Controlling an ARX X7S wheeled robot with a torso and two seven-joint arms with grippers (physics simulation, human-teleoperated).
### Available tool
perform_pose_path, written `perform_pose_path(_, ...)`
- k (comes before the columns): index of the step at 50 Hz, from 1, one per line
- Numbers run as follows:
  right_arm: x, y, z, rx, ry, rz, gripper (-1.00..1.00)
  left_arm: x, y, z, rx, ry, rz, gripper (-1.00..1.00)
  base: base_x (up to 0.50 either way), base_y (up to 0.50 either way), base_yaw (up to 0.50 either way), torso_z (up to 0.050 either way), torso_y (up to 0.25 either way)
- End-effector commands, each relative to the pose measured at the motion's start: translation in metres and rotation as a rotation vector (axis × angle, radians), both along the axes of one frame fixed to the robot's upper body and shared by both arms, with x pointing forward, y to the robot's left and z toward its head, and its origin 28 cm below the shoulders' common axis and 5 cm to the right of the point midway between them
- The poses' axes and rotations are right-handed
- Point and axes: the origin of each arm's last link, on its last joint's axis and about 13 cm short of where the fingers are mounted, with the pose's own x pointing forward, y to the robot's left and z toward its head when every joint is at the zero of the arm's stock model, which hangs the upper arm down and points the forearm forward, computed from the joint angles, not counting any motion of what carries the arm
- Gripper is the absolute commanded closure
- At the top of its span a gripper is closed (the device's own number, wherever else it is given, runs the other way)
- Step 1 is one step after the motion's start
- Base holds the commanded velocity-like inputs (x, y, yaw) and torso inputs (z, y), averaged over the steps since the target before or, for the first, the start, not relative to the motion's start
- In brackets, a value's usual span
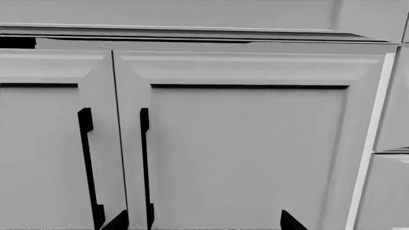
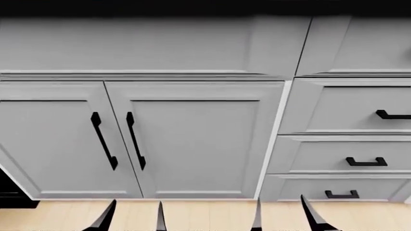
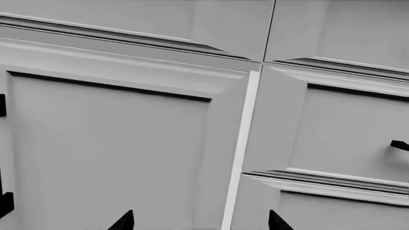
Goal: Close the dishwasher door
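**Both grippers parted, facing grey cabinets**

Head view: left gripper (image 2: pixel 134 216) and right gripper (image 2: pixel 282 214) show black fingertips spread apart, holding nothing. Ahead: two grey panelled cabinet doors (image 2: pixel 192 139) with black bar handles (image 2: pixel 134 140); grey drawer fronts (image 2: pixel 340 154) beside them. A black sliver (image 2: pixel 11 190) at the lower left edge may be the dishwasher door; cannot tell.

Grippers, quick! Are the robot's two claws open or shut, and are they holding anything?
Left gripper: open, fingertips apart, holding nothing.
Right gripper: open, fingertips apart, holding nothing.
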Motion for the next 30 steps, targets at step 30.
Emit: perform_pose_path(30,0.002,0.017,0.006,-0.039,-0.025,0.007,-1.00,0.003,0.014,0.010,0.009,-0.046,-0.005,-1.00,0.00,0.00,0.00,-0.050,-0.007)
